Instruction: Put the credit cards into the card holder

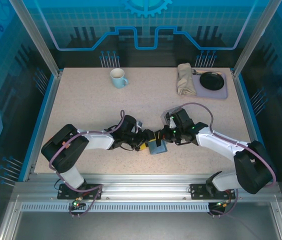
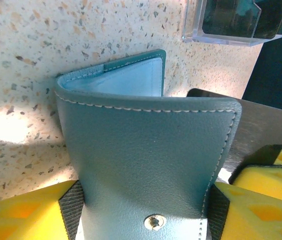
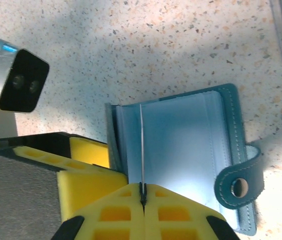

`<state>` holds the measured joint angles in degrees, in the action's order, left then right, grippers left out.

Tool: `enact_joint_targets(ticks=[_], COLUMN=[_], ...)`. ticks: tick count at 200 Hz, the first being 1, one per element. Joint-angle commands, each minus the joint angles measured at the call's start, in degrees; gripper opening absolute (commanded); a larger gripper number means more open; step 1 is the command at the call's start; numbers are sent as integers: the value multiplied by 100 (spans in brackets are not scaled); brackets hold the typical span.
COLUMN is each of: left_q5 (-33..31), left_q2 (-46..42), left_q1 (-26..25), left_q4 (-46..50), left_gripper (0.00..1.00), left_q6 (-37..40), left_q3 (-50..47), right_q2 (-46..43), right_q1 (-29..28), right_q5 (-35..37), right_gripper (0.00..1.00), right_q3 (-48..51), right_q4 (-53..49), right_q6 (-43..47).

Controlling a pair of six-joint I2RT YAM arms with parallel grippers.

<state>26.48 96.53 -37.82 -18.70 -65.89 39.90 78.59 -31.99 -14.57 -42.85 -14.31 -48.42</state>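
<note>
1. Between the pads of the left gripper (image 2: 143, 207), the card holder (image 2: 146, 150) is clamped by its outer cover, with the jaws set fairly wide around it. Its stitched upper edge lies straight ahead of the fingertips.
2. One credit card (image 3: 142, 145) is pinched edge-on in the fully closed right gripper (image 3: 142, 192), and its long axis runs straight ahead of those fingertips.
3. Directly ahead of the right gripper, the pale open lining of the card holder is presented. The card's edge is laid against the panel beside the fold, and whether a slot is entered cannot be told.
4. The coming move is judged to be a push along the card's own axis by the right arm, with the holder braced by the left.
5. Counted: one credit card, one card holder, one clear card rack (image 2: 221, 30) beyond the left gripper, and one mug (image 1: 118, 77).
</note>
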Motion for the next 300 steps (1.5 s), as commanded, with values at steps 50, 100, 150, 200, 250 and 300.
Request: enact_joint_targets(ticks=[50, 100, 150, 200, 250, 300], left_q5=[-201, -814, -865, -624, -511, -566], left_q2=[-327, -853, -956, -970, -953, -926], left_q1=[50, 48, 49, 53, 48, 64], left_q4=[460, 1488, 1728, 1504, 1319, 1359], left_gripper=[86, 82, 68, 78, 82, 62], left_q6=[169, 419, 489, 563, 559, 568], left_q3=[-83, -35, 95, 133, 105, 84], right_q2=[393, 326, 69, 127, 293, 357], right_q1=[-42, -33, -33, -45, -57, -27], right_q5=[-388, -601, -691, -916, -1130, -1223], right_gripper=[3, 3, 3, 3, 3, 3], right_q3=[157, 181, 233, 261, 304, 400], right_q4=[610, 779, 817, 1033, 1475, 1667], right_q6=[-279, -373, -481, -567, -812, -941])
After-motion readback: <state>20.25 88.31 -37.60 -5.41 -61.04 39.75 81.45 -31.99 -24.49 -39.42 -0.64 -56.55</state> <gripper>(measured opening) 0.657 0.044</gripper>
